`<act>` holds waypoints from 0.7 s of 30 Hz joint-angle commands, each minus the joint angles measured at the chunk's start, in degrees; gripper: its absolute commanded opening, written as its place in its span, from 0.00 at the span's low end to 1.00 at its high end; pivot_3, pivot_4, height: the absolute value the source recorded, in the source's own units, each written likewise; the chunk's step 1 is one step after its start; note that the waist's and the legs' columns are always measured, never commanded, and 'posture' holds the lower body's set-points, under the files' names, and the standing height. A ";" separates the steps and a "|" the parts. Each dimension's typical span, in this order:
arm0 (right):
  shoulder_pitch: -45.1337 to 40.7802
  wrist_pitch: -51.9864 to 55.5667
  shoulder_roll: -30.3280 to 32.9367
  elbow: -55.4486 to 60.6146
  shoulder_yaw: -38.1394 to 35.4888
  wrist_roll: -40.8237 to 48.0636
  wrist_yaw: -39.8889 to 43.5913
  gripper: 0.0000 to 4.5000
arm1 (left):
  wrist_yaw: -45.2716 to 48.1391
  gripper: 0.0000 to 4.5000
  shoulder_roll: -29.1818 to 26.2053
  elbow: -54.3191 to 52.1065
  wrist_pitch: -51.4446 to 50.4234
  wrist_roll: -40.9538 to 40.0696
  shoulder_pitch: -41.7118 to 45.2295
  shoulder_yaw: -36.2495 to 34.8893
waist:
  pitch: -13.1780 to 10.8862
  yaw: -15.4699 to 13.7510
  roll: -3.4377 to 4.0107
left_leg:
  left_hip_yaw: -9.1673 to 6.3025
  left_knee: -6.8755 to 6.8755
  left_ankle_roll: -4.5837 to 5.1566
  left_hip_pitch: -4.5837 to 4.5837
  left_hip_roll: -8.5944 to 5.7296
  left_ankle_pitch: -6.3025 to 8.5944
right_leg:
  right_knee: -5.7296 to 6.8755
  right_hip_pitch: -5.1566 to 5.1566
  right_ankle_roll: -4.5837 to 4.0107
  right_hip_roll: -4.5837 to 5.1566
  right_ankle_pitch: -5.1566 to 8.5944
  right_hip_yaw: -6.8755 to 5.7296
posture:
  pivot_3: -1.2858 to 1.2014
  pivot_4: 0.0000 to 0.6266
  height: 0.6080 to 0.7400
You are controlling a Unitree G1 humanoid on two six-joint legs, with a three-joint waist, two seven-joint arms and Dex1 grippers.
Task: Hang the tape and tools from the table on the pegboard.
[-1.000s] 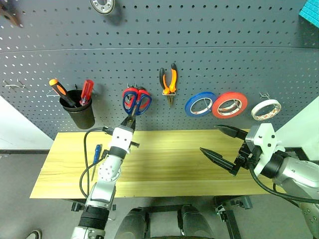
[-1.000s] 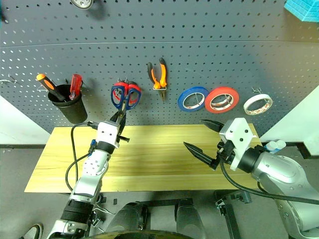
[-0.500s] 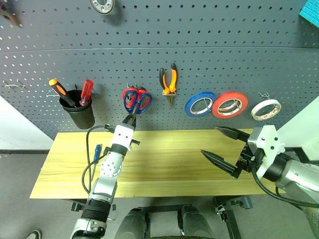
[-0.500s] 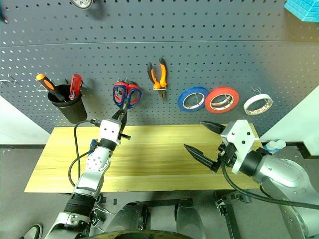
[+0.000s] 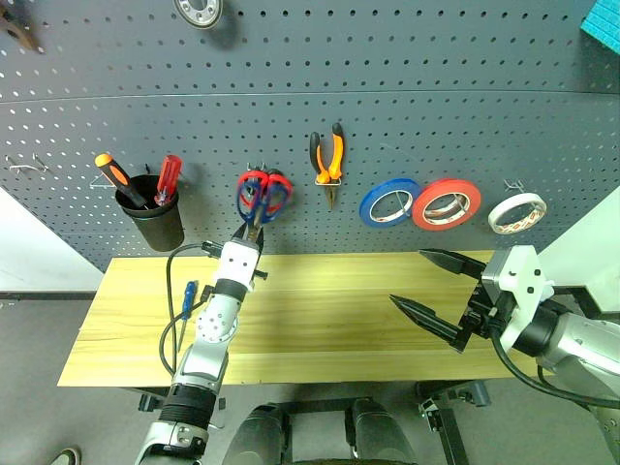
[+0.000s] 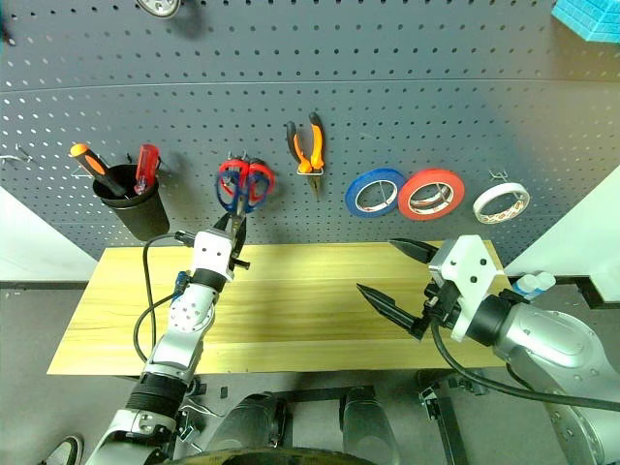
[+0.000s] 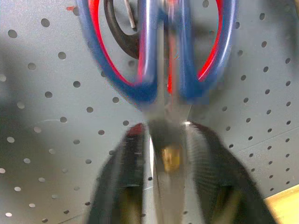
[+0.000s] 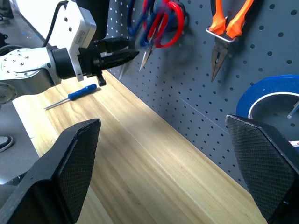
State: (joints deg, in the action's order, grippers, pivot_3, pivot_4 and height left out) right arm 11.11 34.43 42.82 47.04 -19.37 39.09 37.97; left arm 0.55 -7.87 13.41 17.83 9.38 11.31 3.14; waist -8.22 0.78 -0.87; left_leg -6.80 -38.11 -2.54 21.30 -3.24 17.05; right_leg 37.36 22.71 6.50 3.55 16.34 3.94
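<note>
Left gripper [image 5: 254,227], fingers apparently loosening around hanging scissors [image 5: 262,197]; screwdriver [image 5: 185,298] lies lengthwise on table [image 5: 320,320] beside left arm; right gripper [image 5: 438,287] spread wide.

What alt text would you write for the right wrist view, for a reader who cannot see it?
The left gripper reaches up to scissors hanging on the grey pegboard, its jaws at the blades. Orange-handled pliers and a blue tape roll hang further along, and a small blue-handled screwdriver lies on the wooden table.
</note>
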 commanded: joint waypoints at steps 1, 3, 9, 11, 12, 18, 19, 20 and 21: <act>0.01 -0.95 0.38 1.55 -1.36 0.42 -0.19 1.00 | -0.36 0.64 0.15 -1.36 -0.18 -0.40 0.66 -0.55 | 0.00 0.00 0.00 | 0.00 0.00 0.00 0.00 0.00 0.00 | 0.00 0.00 0.00 0.00 0.00 0.00 | 0.48 0.19 0.88; 0.18 -1.04 0.30 1.54 -1.34 0.32 -0.20 1.00 | -0.34 0.80 0.14 -1.59 -0.55 -0.24 0.44 -0.48 | 0.00 0.00 0.00 | 0.00 0.00 0.00 0.00 0.00 0.00 | 0.00 0.00 0.00 0.00 0.00 0.00 | 0.48 0.18 0.88; 0.85 -1.35 0.07 1.70 -1.34 0.07 -0.33 1.00 | 2.48 0.86 -1.04 -4.56 -4.42 -0.41 -4.17 0.44 | 0.00 0.17 0.01 | 0.00 0.00 0.01 0.00 0.00 0.00 | 0.00 0.00 0.00 0.00 0.00 0.01 | 0.48 0.18 0.88; 1.19 -1.50 -0.01 1.81 -1.32 0.00 -0.42 1.00 | 3.76 0.86 -1.05 -6.38 -7.75 -1.26 -6.60 0.34 | 0.00 0.09 0.01 | 0.00 0.00 0.01 0.00 0.00 0.01 | 0.00 0.00 0.00 0.00 0.00 0.01 | 0.48 0.18 0.88; 1.46 -1.54 -0.05 1.94 -1.36 0.03 -0.51 1.00 | 4.47 0.86 -1.10 -7.59 -9.15 -1.64 -7.96 0.30 | 0.00 0.07 0.01 | 0.00 0.00 0.01 0.00 0.00 0.01 | 0.00 0.00 0.00 0.00 0.00 0.01 | 0.48 0.18 0.88; 4.40 -1.33 -0.20 3.42 -1.56 0.85 -0.67 1.00 | 6.10 0.86 -1.34 -17.47 -23.48 -3.73 -15.12 -1.93 | 0.01 -0.02 0.01 | -0.02 0.00 0.01 0.00 0.01 0.01 | 0.00 -0.01 0.00 0.01 0.00 0.01 | 0.49 0.18 0.88; 4.87 -1.33 -0.30 3.67 -1.49 0.87 -0.81 1.00 | 6.05 0.86 -1.56 -19.01 -27.32 -4.34 -15.43 -3.05 | 0.01 0.00 0.01 | -0.02 0.00 0.01 0.00 0.01 0.01 | 0.00 -0.01 0.00 0.01 0.00 0.01 | 0.49 0.18 0.88; 5.17 -1.34 -0.35 3.82 -1.44 0.88 -0.93 1.00 | 6.03 0.86 -1.68 -20.20 -30.19 -4.75 -15.56 -3.82 | 0.01 0.00 0.01 | -0.02 0.00 0.01 -0.01 0.01 0.01 | 0.00 -0.02 0.00 0.01 0.00 0.01 | 0.49 0.18 0.88; 5.67 -1.22 -0.46 4.08 -1.34 1.00 -1.04 1.00 | 6.16 0.86 -1.97 -21.22 -35.26 -5.85 -14.77 -5.40 | 0.01 -0.01 0.01 | -0.02 0.00 0.01 -0.01 0.01 0.01 | 0.00 -0.03 0.00 0.00 0.00 0.00 | 0.49 0.19 0.88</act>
State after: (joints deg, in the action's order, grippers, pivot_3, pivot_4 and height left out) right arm 16.48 33.99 42.67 48.65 -19.37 39.15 37.34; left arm 6.73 -9.15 -4.25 -11.87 5.20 -4.40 0.31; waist -8.21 0.77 -0.86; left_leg -6.82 -38.11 -2.53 21.28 -3.22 17.06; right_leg 37.36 22.67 6.50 3.54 16.35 3.93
